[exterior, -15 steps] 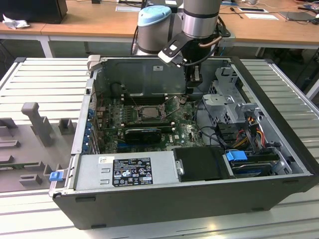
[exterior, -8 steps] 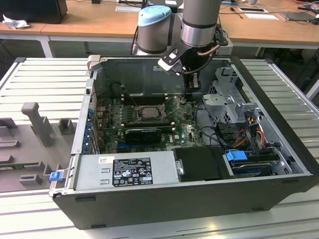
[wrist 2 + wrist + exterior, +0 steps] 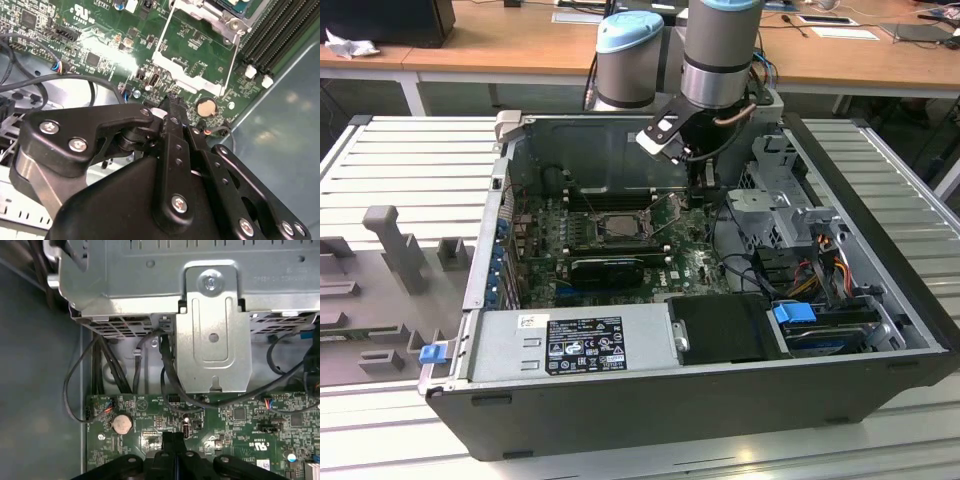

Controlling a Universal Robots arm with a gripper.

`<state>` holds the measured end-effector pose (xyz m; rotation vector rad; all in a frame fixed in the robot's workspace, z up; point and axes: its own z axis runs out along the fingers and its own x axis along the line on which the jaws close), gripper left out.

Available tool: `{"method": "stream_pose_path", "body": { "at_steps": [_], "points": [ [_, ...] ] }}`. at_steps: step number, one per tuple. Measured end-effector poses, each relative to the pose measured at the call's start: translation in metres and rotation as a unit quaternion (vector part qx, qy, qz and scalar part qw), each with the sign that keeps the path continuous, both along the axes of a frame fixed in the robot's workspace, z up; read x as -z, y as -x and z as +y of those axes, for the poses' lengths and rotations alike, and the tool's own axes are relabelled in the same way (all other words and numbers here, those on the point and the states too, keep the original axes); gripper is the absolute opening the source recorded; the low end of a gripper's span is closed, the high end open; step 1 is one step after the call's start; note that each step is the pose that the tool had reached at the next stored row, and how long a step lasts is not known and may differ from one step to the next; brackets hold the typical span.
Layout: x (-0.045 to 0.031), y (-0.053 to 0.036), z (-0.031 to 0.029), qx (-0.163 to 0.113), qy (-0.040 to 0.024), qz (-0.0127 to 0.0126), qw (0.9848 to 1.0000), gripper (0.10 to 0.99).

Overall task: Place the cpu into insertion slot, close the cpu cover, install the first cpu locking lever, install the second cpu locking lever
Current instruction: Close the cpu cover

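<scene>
The black two-fingered gripper (image 3: pixel 707 187) hangs inside the open dark-grey metal computer case (image 3: pixel 650 405). It is low over the green motherboard (image 3: pixel 695 265) and just to the exterior view's right of the insertion slot (image 3: pixel 620 244), a square socket with a dark metal rim. In the second wrist view the gripper (image 3: pixel 172 104) has its black fingers pressed flat together with nothing between them, and in the first wrist view the gripper (image 3: pixel 172 437) looks the same.

The cpu (image 3: pixel 619 226), a small flat silvery-grey square chip, lies in the slot, apart from the gripper. The cpu cover (image 3: pixel 592 227), a thin dark-grey metal frame plate, shows around the chip (whether it sits fully down I cannot tell).

In the second wrist view thin bright wire rods (image 3: pixel 230 61) reach out from the socket's corner across the board to a pale metal bar (image 3: pixel 186 75), which lies near the fingertips. A round silver coin battery (image 3: pixel 205 106) sits just beside the tips, and the long black memory slots (image 3: pixel 280 30) run past the socket. In the first wrist view the battery (image 3: pixel 121 424) lies near the board's edge, below a grey sheet-metal drive cage (image 3: pixel 210 315) with black cables (image 3: pixel 167 365) trailing from it
</scene>
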<state>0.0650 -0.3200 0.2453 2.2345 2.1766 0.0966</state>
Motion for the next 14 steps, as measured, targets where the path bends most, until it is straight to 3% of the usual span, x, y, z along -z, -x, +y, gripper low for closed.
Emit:
{"method": "stream_pose_path", "body": {
  "at_steps": [2,5,14],
  "points": [
    [0.0005,0.0001,0.0,-0.005,-0.0028,0.0077,1.0,0.106],
    [0.0006,0.0017,0.0,-0.013,-0.0045,0.0117,0.9998,0.106],
    [0.0005,0.0183,-0.0001,-0.016,-0.0045,0.0124,0.9998,0.106]
  ]
}}
